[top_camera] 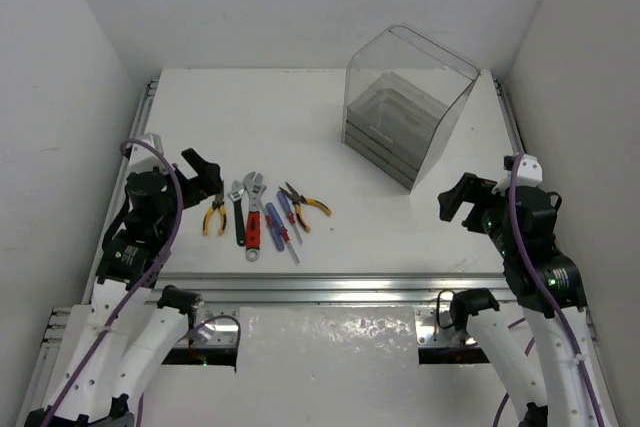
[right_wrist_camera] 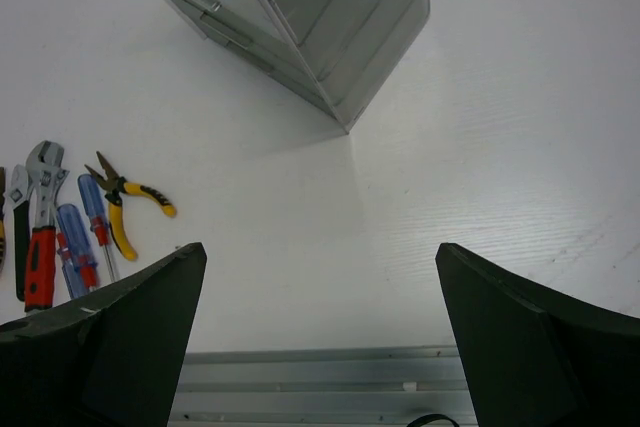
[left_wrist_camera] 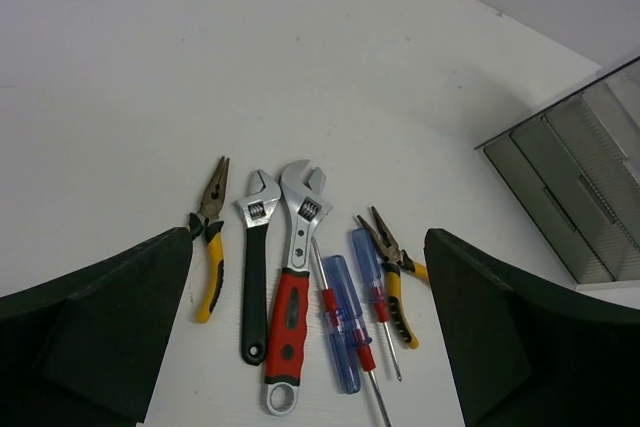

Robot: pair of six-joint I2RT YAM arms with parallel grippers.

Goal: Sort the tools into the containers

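nothing sorted yet; left tool (top_camera: 207, 177) and right tool (top_camera: 462, 199) both spread wide, holding nothing.
row of pliers (top_camera: 213, 215), wrenches (top_camera: 253, 222) and screwdrivers (top_camera: 278, 229) on the table (top_camera: 300, 117) just beside the left tool, long axes running front to back, handles mostly toward the near edge; clear box (top_camera: 410, 97) of trays (top_camera: 385, 132) far right, closer to the right tool.

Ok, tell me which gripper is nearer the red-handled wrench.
Left. The left gripper hovers just left of the red-handled wrench; the right gripper is far off to its right.
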